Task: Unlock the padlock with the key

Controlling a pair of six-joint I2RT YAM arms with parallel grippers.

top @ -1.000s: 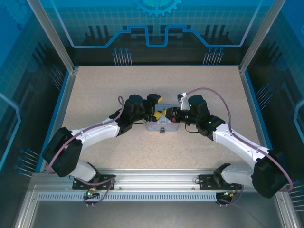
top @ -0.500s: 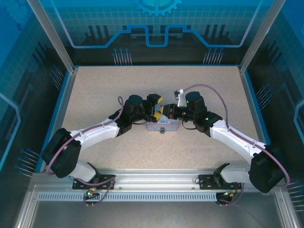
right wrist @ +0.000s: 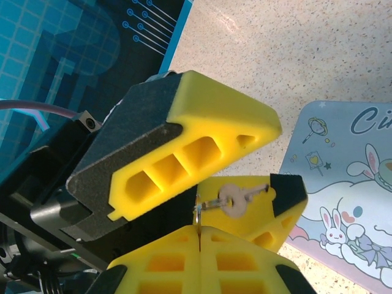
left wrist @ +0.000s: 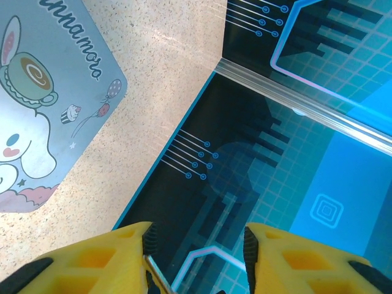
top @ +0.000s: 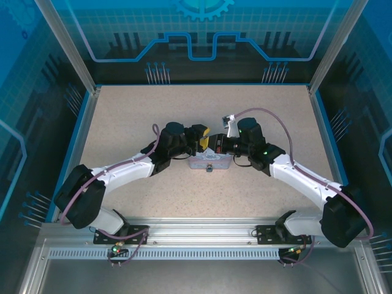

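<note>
Both meet above tin (top: pixel 211 162): right gripper (right wrist: pixel 199 231) closed, pinching key (right wrist: pixel 234 199) by ring; left gripper (left wrist: pixel 196 236) half-open astride key. Blade tip unclear against finger.

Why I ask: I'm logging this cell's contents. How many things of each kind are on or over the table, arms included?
robot arms: 2 (left arm, right arm)
tin box: 1
padlock: 1
key: 1
total: 5

The left gripper's (left wrist: pixel 196 248) yellow fingers (left wrist: pixel 294 260) are standing apart, a thin key (left wrist: pixel 155 274) touching one, near a cartoon tin (left wrist: pixel 43 104).
</note>
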